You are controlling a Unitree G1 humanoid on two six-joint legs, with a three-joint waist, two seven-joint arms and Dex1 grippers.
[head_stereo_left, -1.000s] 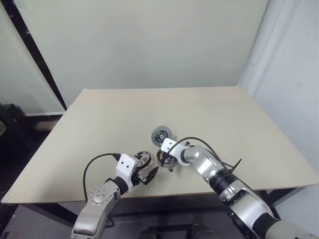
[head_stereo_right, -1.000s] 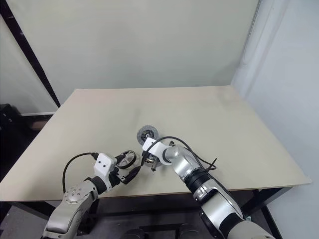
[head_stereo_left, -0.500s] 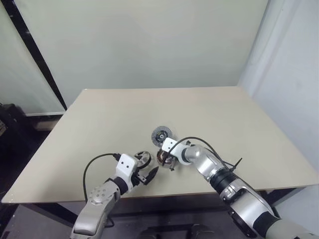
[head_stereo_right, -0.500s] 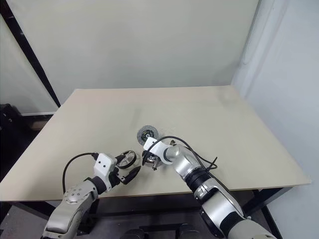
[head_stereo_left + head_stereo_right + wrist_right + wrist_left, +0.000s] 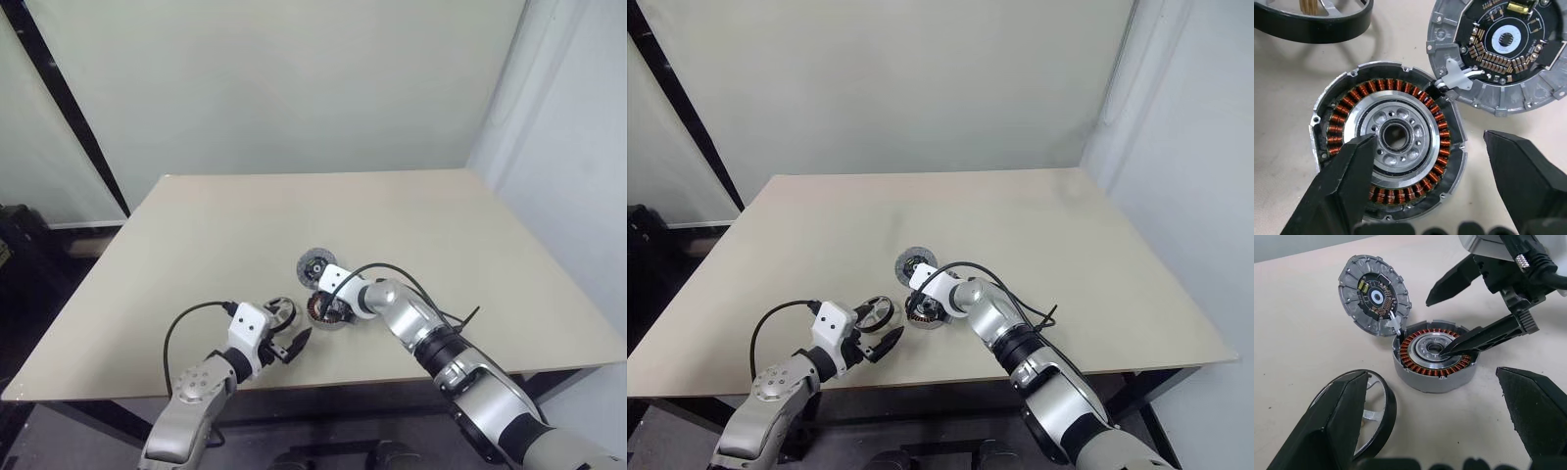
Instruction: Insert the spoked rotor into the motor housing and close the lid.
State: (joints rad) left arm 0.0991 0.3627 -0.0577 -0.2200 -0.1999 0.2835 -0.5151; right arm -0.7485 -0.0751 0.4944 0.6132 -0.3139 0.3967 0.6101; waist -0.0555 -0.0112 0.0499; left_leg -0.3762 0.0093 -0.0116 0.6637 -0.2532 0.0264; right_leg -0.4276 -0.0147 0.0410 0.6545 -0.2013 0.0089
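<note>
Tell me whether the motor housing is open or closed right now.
Open. The motor housing shows its bare copper windings and hollow centre, the lid lies beside it with its circuit side up, and the spoked rotor sits apart on the table.

A plain beige surface (image 5: 411, 225) carries three round parts near its front edge. The motor housing (image 5: 1388, 166) lies flat just below the right tool (image 5: 1427, 183), its copper windings facing up, with the lid (image 5: 1503, 54) touching its rim on the far side. The spoked rotor (image 5: 1369, 423) lies beside the left tool (image 5: 1444, 431), just apart from the housing.
</note>
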